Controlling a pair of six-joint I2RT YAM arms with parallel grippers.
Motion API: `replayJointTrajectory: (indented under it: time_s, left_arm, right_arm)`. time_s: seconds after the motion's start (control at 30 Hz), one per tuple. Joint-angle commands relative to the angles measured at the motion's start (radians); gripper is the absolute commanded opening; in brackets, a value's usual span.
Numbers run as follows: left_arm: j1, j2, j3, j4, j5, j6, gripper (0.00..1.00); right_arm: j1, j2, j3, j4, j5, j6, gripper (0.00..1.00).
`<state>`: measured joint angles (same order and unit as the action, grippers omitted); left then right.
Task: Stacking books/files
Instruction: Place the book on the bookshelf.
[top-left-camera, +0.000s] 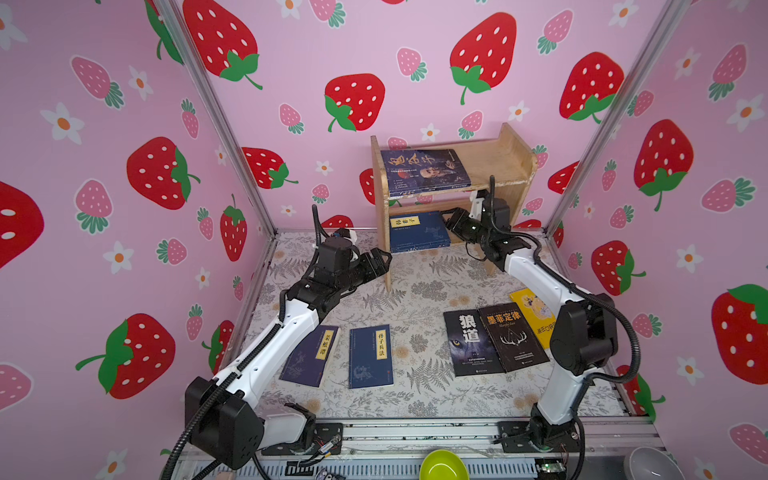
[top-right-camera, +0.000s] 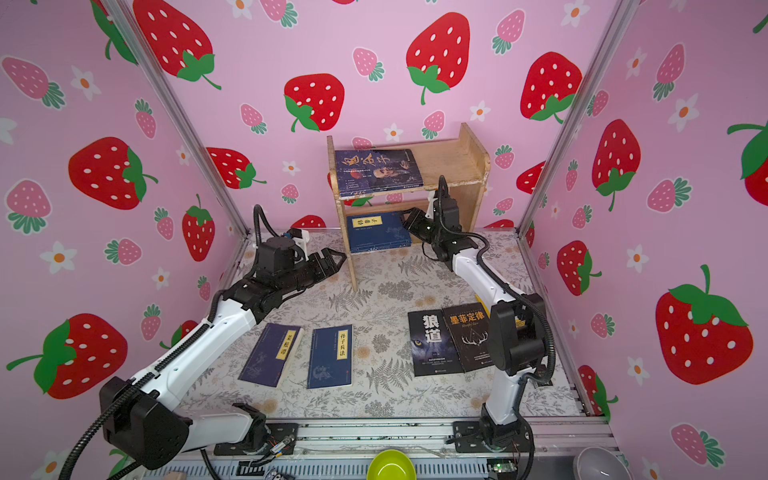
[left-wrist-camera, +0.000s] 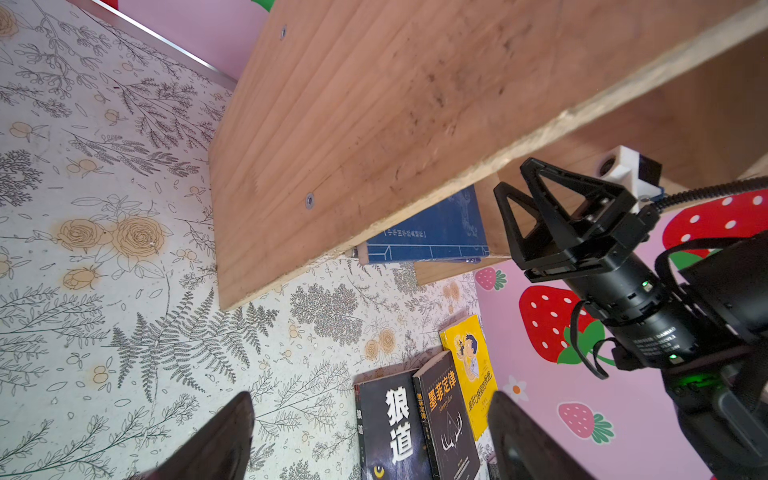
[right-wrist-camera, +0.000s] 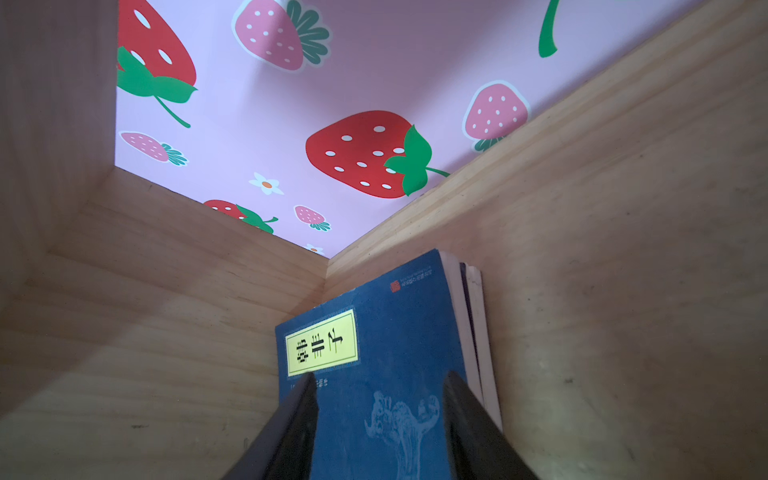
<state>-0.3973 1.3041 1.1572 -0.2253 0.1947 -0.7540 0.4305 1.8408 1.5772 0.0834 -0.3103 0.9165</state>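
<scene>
On the wooden shelf's (top-left-camera: 503, 160) top board lies a blue portrait book (top-left-camera: 424, 171). On the lower board, a navy book with a yellow label (right-wrist-camera: 386, 332) lies on another book. My right gripper (right-wrist-camera: 378, 386) is at its right end, jaws apart, holding nothing. My left gripper (top-left-camera: 384, 257) hangs open beside the shelf's left side panel (left-wrist-camera: 353, 145), empty. On the table lie two navy books (top-left-camera: 309, 355) (top-left-camera: 370, 355), two black books (top-left-camera: 469, 343) (top-left-camera: 513, 336) and a yellow book (top-left-camera: 532, 311), which my right arm partly hides.
A green bowl (top-left-camera: 442, 465) and a grey bowl (top-left-camera: 652, 463) sit beyond the front rail. Strawberry-patterned walls close in the left, back and right. The shelf stands against the back wall.
</scene>
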Motion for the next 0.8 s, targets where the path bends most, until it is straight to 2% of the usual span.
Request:
replayJointTrajectory:
  time_s: [0.0, 0.33, 0.67, 0.77]
  left_arm:
    - [0.002, 0.009, 0.022, 0.009, 0.002, 0.015, 0.89]
    - [0.004, -0.015, 0.027, -0.042, -0.040, 0.060, 0.90]
    - [0.008, -0.051, -0.009, -0.051, -0.052, 0.044, 0.90]
    - [0.008, -0.071, -0.019, -0.059, -0.090, 0.040, 0.90]
  right_arm:
    - [0.016, -0.029, -0.016, -0.026, 0.027, -0.027, 0.51]
    - [0.020, -0.058, -0.014, -0.102, 0.114, -0.092, 0.51]
    - [0.035, -0.055, -0.023, -0.112, 0.085, -0.098, 0.51]
    - [0.046, -0.050, -0.022, -0.106, 0.077, -0.095, 0.51]
